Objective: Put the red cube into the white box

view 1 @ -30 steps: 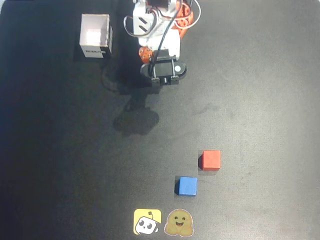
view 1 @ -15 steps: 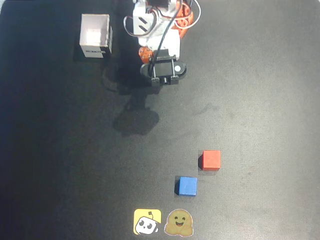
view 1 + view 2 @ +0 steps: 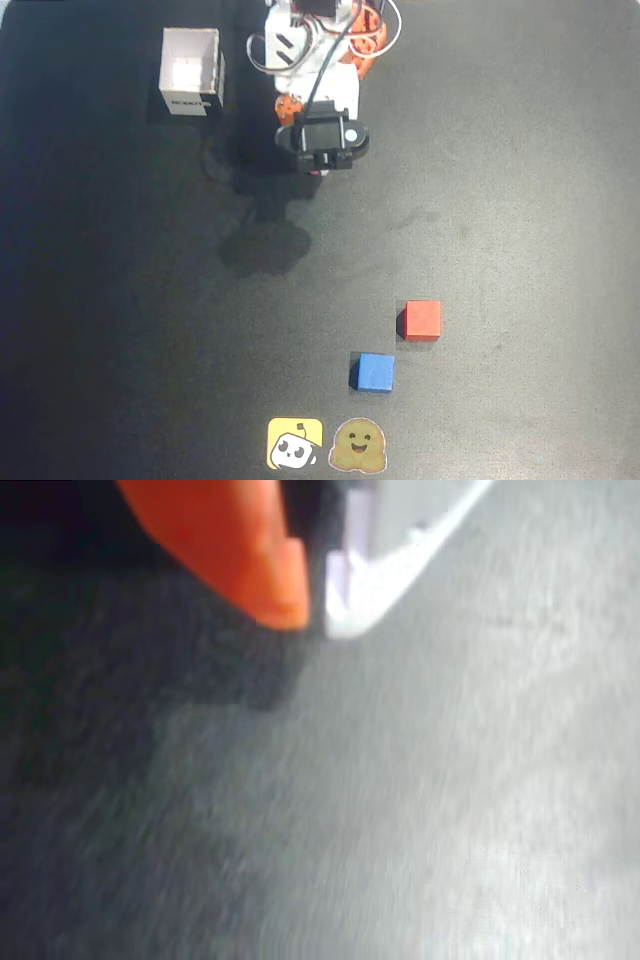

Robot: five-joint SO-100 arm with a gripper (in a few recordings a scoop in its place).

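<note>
The red cube [image 3: 423, 320] lies on the dark mat at the lower right in the overhead view, with nothing touching it. The white box [image 3: 191, 71] stands open-topped at the upper left, its dark label facing down the picture. My gripper [image 3: 316, 166] hangs at the top centre, mostly hidden under the black wrist camera, right of the box and far above the cube. In the wrist view the orange finger [image 3: 262, 570] and the white finger [image 3: 372, 590] almost meet at their tips, so the gripper [image 3: 314, 622] is shut on nothing above blurred bare mat.
A blue cube [image 3: 376, 372] sits just below and left of the red one. Two flat stickers, a yellow one [image 3: 294, 443] and a brown one [image 3: 358, 445], lie at the bottom edge. The arm's base [image 3: 320, 40] stands at the top centre.
The wrist has shifted slightly up and left in the overhead view, and its shadow has slid a little to the left. The cubes and the box have not moved.
</note>
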